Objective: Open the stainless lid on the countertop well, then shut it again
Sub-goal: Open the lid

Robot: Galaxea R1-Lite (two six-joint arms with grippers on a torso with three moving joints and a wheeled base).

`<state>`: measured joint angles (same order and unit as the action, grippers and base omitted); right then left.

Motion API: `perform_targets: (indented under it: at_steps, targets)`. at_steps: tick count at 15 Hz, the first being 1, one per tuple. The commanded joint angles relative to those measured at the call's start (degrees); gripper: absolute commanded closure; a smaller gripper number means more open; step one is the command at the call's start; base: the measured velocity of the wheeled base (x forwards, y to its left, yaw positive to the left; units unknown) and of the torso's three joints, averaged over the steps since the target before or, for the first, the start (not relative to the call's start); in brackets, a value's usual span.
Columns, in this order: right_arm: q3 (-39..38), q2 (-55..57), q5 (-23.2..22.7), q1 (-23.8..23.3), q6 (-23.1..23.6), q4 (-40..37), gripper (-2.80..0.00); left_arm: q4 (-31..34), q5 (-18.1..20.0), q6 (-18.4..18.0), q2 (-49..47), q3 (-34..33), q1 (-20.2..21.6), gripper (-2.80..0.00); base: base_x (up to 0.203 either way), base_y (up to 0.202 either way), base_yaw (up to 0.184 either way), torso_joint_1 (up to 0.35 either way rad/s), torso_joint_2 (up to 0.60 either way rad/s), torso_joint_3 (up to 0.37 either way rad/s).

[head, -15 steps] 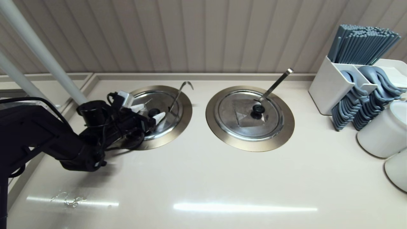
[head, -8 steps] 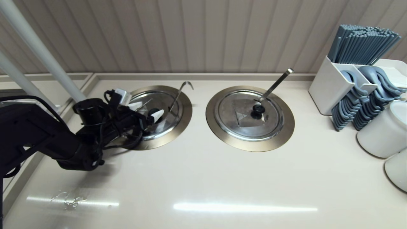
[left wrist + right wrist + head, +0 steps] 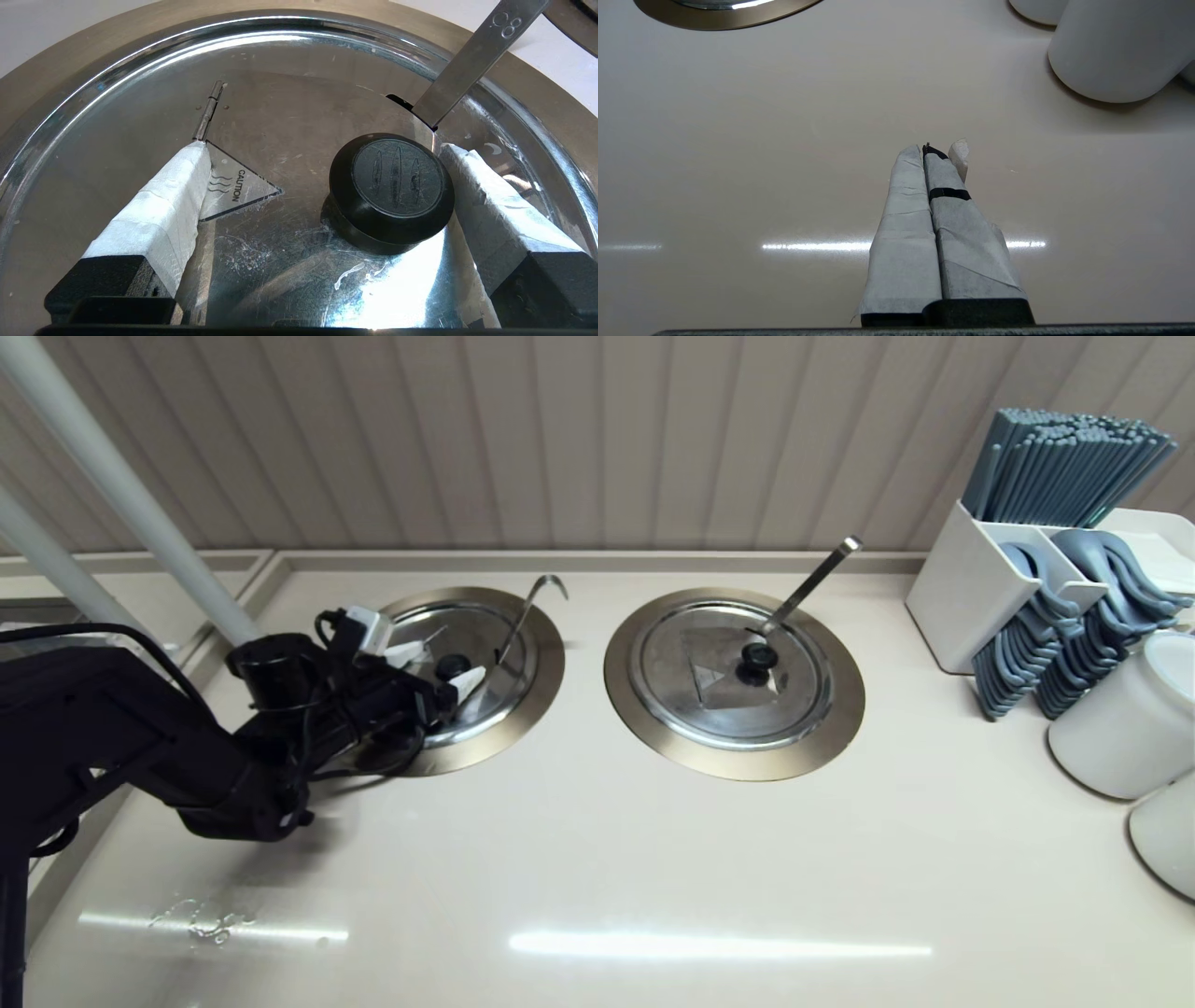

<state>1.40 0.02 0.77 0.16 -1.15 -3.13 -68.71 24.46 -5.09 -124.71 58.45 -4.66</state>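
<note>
Plainly a rigid sheet-steel piece: the stainless lid lying flat and shut over the countertop well, at the left of the two wells on the counter, with the thin hook-ended ladle handle rising through the edge notch. Probably light enough for one arm, yet slick and mirror-smooth, with no purchase on the dome itself. Best taken by the black knob, a squat, ridged disc on a narrower neck, gripped across its sides. Left gripper low over the lid, fingers spread wide to either side of the knob, one pad close against it, not yet pinching. Likely a hinged section, going by the small hinge, so a lift along an arc, clear of the ladle. Right gripper pressed together, empty, idle over bare counter.
</note>
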Motion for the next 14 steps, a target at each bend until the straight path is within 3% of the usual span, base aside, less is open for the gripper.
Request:
perform_targets:
  at_steps: [1, 14]
  targets:
    - [0.00, -0.02, -0.02, 0.02, 0.00, -0.03, 0.00, -0.28, 0.06, -0.01, -0.77, 0.36, 0.09, -2.80, 0.000, 0.000, 0.000, 0.000, 0.00, 0.000]
    - [0.00, -0.02, -0.04, 0.02, 0.00, -0.03, 0.00, -0.28, 0.15, 0.34, 0.32, 1.20, 1.49, -2.80, 0.000, 0.000, 0.000, 0.000, 0.00, 0.000]
